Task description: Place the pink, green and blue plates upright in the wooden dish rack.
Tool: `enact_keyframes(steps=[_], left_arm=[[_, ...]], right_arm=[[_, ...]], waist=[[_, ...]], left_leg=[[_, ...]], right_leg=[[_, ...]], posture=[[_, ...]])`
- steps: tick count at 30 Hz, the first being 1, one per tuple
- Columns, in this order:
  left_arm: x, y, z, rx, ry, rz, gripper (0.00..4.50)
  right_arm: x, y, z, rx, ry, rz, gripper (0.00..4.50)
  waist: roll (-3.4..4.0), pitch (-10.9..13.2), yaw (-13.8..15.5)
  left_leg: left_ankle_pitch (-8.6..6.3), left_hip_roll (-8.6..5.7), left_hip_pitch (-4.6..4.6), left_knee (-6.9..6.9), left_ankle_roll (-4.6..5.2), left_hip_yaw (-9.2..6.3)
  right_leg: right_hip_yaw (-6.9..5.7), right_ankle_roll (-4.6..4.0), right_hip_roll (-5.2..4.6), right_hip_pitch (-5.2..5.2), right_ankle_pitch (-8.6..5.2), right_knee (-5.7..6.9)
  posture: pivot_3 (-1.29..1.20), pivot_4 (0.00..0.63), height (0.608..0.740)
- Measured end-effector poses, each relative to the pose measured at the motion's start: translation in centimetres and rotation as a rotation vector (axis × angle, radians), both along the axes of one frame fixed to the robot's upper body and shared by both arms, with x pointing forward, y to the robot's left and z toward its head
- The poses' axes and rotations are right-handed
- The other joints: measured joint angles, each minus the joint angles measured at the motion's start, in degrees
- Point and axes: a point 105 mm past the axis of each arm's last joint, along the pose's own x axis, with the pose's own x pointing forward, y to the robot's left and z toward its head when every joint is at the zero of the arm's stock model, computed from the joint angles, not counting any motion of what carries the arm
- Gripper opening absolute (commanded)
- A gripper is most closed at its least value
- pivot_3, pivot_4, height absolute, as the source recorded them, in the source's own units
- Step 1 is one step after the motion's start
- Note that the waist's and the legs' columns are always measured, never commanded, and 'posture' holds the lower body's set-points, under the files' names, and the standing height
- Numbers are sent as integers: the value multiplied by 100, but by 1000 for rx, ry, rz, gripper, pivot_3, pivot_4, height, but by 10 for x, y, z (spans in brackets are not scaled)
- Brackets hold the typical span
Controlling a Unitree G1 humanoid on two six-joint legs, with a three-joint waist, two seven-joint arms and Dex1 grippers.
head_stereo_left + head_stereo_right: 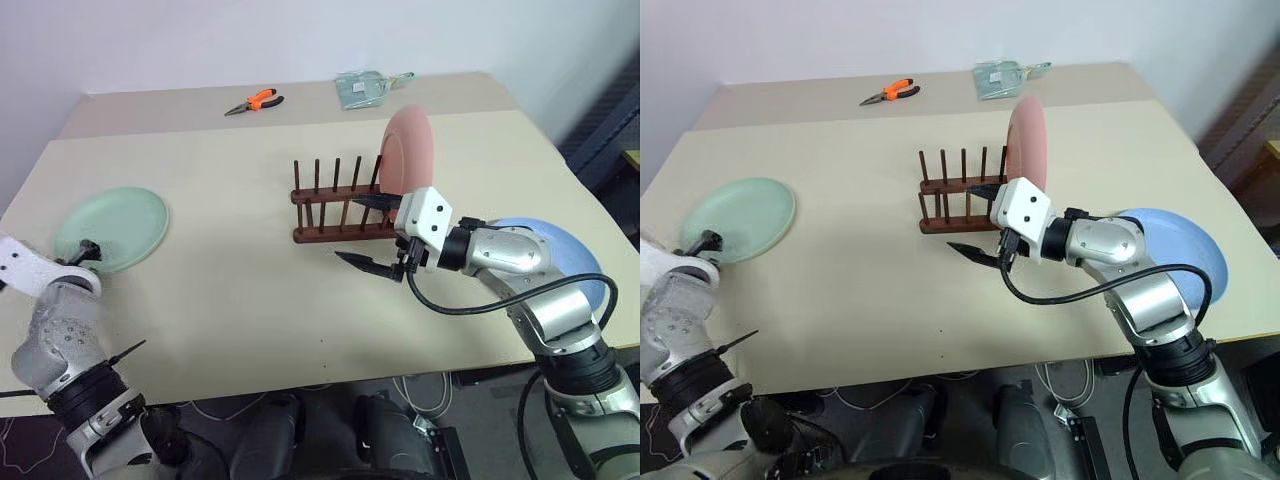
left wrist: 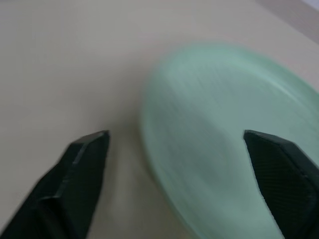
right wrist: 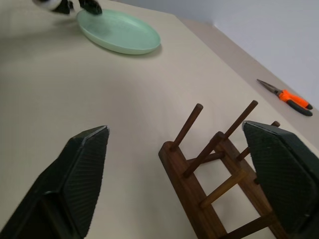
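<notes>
- The smooth salmon-pink plate (image 1: 407, 150) is standing upright at the right end of the dark wooden dish rack (image 1: 340, 203), whose thin round pegs are rising in two rows near the middle of the matte beige bench (image 1: 240, 300).
- The right gripper (image 1: 375, 232) is hovering just at 5 o'clock of the rack, its black textured jaws standing wide apart and gripping nothing.
- The pale mint-green plate (image 1: 112, 228), round and shallow, is lying flat at 9 o'clock of the rack, well apart from it.
- The left gripper (image 2: 179, 164) is hanging at that plate's near rim, jaws spread either side of the edge, not clamped.
- The light-blue plate (image 1: 1185, 245) is lying flat at 4 o'clock, partly behind the right arm.
- Orange-handled pliers (image 1: 255, 101) are lying at 11 o'clock, far back.
</notes>
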Motion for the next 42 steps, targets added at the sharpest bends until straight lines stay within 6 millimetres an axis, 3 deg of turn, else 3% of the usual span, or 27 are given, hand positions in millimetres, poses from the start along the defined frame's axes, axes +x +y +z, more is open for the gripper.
enact_keyframes(steps=[6, 11, 13, 19, 24, 26, 29, 33, 35, 42], left_arm=[[0, 2, -9, -217, -63, 40, 102], [8, -4, -1, -215, -103, 5, 36], [21, -19, 21, -58, -123, -124, 36], [61, -106, 115, 287, -329, -482, 36], [69, -180, 172, 472, -453, -699, 36], [69, -198, 181, 459, -477, -740, 36], [69, -214, 180, 425, -465, -794, 36], [66, -231, 178, 377, -450, -862, 36], [63, -236, 177, 357, -450, -890, 0], [60, -227, 170, 327, -429, -881, 0]], right_arm=[[2, -1, -3, -2, -8, -10, 4500], [3, 0, -3, 2, -10, -16, 4500], [4, -2, -4, 1, 2, -22, 4500], [11, 7, 11, -34, -138, -26, 4500], [26, 23, 13, -183, -383, -37, 4500], [36, 30, 16, -227, -478, -63, 4500], [48, 36, 25, -259, -587, -104, 4500], [73, 30, 25, -369, -694, -197, 4500], [78, 26, 24, -391, -717, -222, 3677], [79, 31, 17, -416, -756, -203, 65]], waist=[[-21, 1, -4], [-30, -1, 9], [-50, 7, 20], [-52, 6, -2], [-52, 7, -66], [-52, 7, -96], [-52, 7, -134], [-52, 8, -135], [-53, 8, -134], [-53, 8, -142]], left_leg=[[5, 2, 1, -2, -10, 0], [7, -1, 1, -1, -12, 0], [11, -2, -1, -2, -19, -5], [12, -1, 1, -4, -21, -1], [35, -1, 2, -12, -57, 8], [37, -1, 3, -12, -60, 8], [39, -1, 3, -11, -64, 5], [41, -2, 3, -10, -66, 6], [41, -2, 2, -11, -66, 4], [44, 1, 3, -11, -71, 3]], right_leg=[[1, -3, 0, -5, 2, 7], [1, -5, 0, -3, 3, 9], [0, -8, 2, -3, 5, 10], [2, -11, 2, -4, 7, 10], [9, -11, 4, -17, 7, 24], [10, -11, 4, -20, 7, 34], [10, -11, 6, -22, 6, 42], [11, -11, 7, -24, 6, 45], [12, -12, 8, -24, 6, 44], [17, -12, 17, -25, 6, 47]], posture=[[0, 150, 740], [0, 150, 740], [0, 150, 740], [0, 150, 740], [0, 150, 740], [0, 150, 740], [0, 150, 740], [0, 150, 740], [0, 150, 740], [0, 150, 740]])
